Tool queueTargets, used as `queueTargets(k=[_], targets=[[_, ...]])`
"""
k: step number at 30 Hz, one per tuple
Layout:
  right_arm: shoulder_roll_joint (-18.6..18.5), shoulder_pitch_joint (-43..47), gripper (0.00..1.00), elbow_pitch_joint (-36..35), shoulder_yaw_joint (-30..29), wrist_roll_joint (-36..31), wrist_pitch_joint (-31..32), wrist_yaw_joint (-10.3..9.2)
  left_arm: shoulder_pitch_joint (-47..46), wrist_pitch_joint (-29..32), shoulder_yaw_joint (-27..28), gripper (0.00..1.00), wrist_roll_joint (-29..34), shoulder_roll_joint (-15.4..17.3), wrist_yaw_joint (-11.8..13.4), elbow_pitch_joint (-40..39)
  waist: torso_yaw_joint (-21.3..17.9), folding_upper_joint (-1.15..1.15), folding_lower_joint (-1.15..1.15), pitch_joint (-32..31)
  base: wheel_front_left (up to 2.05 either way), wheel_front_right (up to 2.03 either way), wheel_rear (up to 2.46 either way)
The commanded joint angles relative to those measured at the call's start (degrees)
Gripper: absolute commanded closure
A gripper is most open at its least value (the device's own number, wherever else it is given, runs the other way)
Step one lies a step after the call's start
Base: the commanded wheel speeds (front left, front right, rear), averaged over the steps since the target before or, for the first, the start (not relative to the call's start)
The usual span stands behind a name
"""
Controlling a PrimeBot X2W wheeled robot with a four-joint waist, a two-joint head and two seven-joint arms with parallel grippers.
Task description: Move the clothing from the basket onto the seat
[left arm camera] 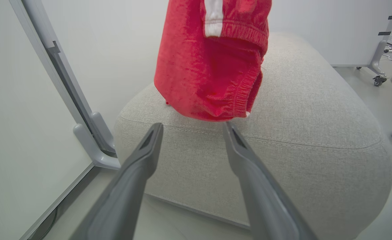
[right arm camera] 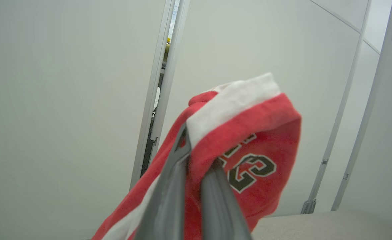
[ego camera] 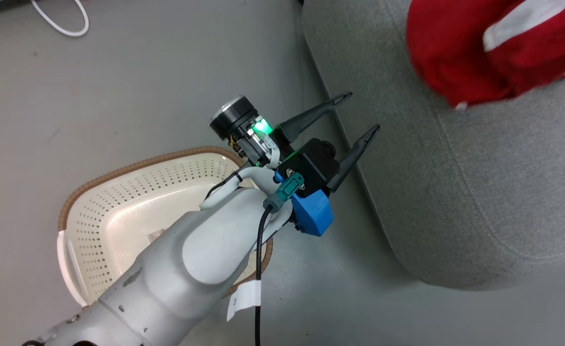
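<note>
Fingers (right arm camera: 169, 200) of the right gripper (right arm camera: 199, 156) are drawn close together, pinching red clothing (right arm camera: 256, 133) with a white band and the number 23. The clothing hangs over the grey seat (ego camera: 479, 182), up and right of the left gripper (ego camera: 361, 113), whose fingers are spread apart and hold nothing. The left forearm (ego camera: 205, 250) reaches across the cream perforated basket (ego camera: 95, 216), which stands on the floor (ego camera: 71, 96) near the seat.
</note>
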Motion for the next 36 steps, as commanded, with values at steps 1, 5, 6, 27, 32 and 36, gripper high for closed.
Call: queueTargets(k=[1,5,6,27,32,36], targets=[[-1.6,-3.2,1.0,-1.0,-1.5,0.1,-0.2,0.01,-1.7,0.0,-0.1,0.0,0.3,0.5,0.0,-0.3,0.4,0.0,0.0,4.1,0.0,0.0,0.0],[-6.3,-10.1,1.0,-2.3,-7.5,1.1,-0.2,0.01,-3.4,0.5,-0.2,0.0,1.0,1.4,0.2,-0.8,0.8,0.0,0.0,7.9,0.0,0.0,0.0],[-7.7,-11.7,1.0,-2.0,-9.1,1.5,-0.2,0.01,-3.6,0.5,-0.1,0.0,1.1,1.6,0.3,-0.9,0.8,0.0,0.0,8.7,0.0,0.0,0.0],[-20.5,-14.2,1.0,14.7,-17.8,-3.4,-0.2,0.01,-8.6,1.7,-1.0,0.0,2.6,3.5,1.5,-4.8,2.3,0.0,0.0,19.8,0.0,0.0,0.0],[-16.0,-11.4,1.0,15.7,-17.9,-5.1,-0.2,0.01,-8.9,1.6,-1.4,0.0,2.3,3.3,1.8,-5.0,3.1,0.0,0.0,20.6,0.0,0.0,0.0],[-12.8,-9.0,1.0,16.6,-17.5,-6.2,-0.2,0.01,-9.2,1.4,-1.5,0.0,2.2,3.5,1.9,-5.0,3.5,0.0,0.0,20.9,0.0,0.0,0.0]])
